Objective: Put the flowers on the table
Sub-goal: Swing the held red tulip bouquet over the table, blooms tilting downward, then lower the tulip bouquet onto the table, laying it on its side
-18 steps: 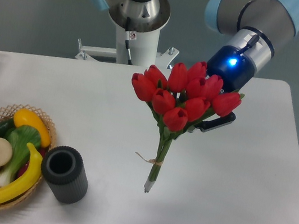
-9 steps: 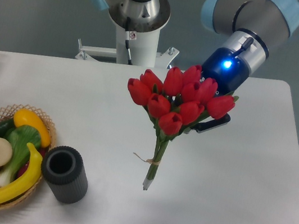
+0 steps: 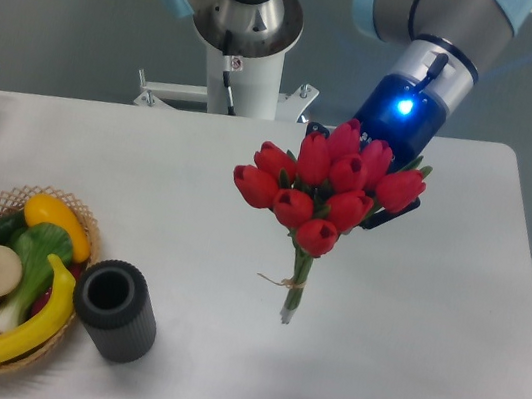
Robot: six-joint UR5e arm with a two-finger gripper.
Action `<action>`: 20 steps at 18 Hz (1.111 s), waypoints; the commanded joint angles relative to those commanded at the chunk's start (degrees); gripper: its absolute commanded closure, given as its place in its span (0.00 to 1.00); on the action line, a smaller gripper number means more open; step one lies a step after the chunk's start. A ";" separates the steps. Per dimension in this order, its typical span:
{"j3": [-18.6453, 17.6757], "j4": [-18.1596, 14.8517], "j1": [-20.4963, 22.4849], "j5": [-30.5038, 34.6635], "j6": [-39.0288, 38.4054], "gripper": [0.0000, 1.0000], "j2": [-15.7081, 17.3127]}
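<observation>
The pincer (image 3: 387,204), mostly hidden behind the blooms, seems clamped on the flowers (image 3: 326,194), held upright above the middle of the worktop (image 3: 449,320), so lowering and releasing remain.

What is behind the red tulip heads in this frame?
The gripper sits behind the flowers, under the arm's blue-lit wrist. Only a dark edge shows right of the blooms; its fingers and their hold on the stems are covered.

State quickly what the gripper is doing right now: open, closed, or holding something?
Gripper: closed on the flowers, held up over the table; its fingers are mostly hidden behind the blooms.
</observation>
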 joint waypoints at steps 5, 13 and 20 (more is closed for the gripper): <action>-1.06 -0.53 -4.03 17.92 -1.93 0.65 2.73; -1.76 -1.23 -8.08 34.36 1.57 0.66 2.38; -3.78 -3.16 -11.86 50.53 6.49 0.67 0.36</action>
